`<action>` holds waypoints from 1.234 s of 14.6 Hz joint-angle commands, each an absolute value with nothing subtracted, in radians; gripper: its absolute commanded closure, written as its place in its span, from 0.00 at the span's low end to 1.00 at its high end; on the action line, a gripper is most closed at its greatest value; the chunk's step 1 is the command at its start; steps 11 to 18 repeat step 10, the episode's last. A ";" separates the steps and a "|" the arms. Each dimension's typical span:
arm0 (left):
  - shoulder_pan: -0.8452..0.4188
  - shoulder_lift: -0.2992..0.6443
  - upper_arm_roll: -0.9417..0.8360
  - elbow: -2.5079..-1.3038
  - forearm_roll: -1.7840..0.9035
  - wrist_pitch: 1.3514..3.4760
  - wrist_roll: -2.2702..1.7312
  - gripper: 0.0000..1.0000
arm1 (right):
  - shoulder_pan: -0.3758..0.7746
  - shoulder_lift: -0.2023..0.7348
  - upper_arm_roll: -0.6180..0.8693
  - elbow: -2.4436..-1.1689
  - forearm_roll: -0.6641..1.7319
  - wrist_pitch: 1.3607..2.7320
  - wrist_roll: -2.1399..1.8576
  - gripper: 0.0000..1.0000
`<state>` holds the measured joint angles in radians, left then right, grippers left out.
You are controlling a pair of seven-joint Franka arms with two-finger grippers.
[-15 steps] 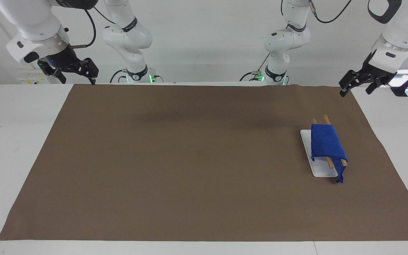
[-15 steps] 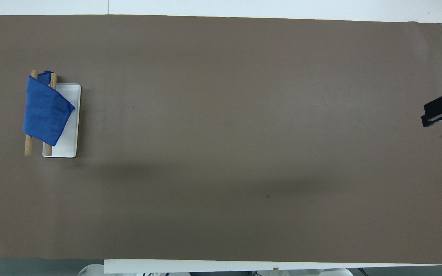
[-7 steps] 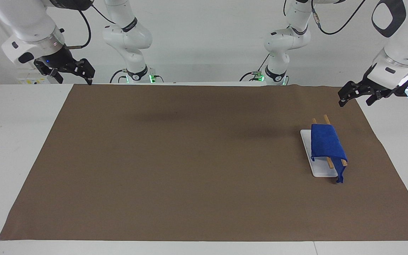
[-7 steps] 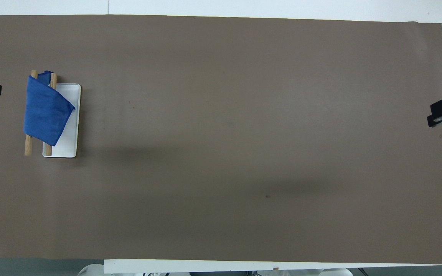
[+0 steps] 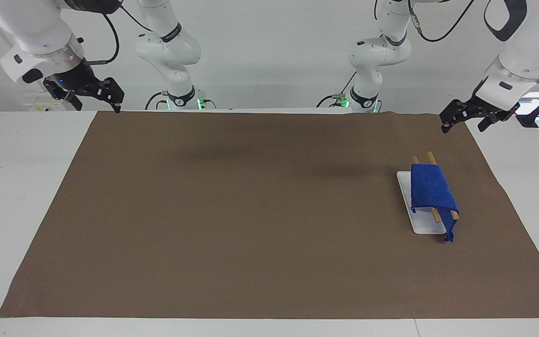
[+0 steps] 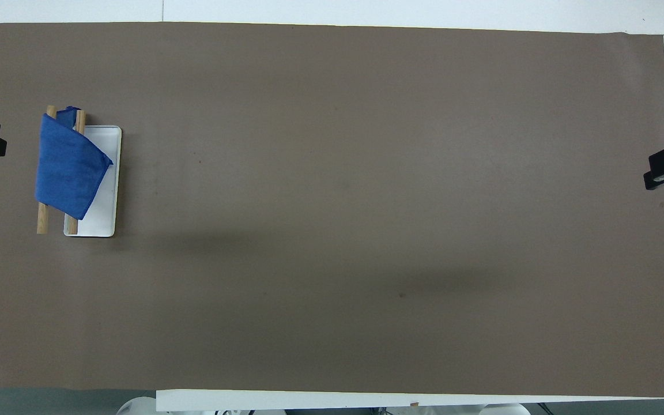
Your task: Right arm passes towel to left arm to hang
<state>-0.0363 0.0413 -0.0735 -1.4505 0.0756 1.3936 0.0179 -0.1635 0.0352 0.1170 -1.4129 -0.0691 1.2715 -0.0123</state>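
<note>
Towel (image 5: 431, 189) already draped over rack (image 5: 434, 215); left gripper (image 5: 465, 115) drawn back, right gripper (image 5: 92, 93) parked, both fingers spread, empty.

left gripper (image 5: 461, 118) drifted toward the mat's robot-side edge | right gripper (image 5: 92, 96) stayed still

The blue towel (image 5: 432, 190) is hanging draped over two wooden rods (image 5: 435, 215) above a white tray (image 5: 423, 225). It is sitting toward the left arm's end of the counter, one corner drooping down.
</note>
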 commanded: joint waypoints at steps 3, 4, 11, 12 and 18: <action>-0.186 -0.107 0.120 -1.623 0.075 1.483 0.120 0.00 | -0.176 0.009 0.123 -1.447 -0.063 1.287 -0.028 0.00; -0.183 -0.106 0.120 -1.618 0.051 1.488 0.124 0.00 | -0.175 0.009 0.123 -1.447 -0.060 1.287 -0.031 0.00; -0.109 -0.094 0.117 -1.603 -0.012 1.491 0.184 0.00 | -0.167 0.008 0.126 -1.447 -0.054 1.285 -0.031 0.00; -0.109 -0.094 0.117 -1.603 -0.012 1.491 0.184 0.00 | -0.167 0.008 0.126 -1.447 -0.054 1.285 -0.031 0.00; -0.109 -0.094 0.117 -1.603 -0.012 1.491 0.184 0.00 | -0.167 0.008 0.126 -1.447 -0.054 1.285 -0.031 0.00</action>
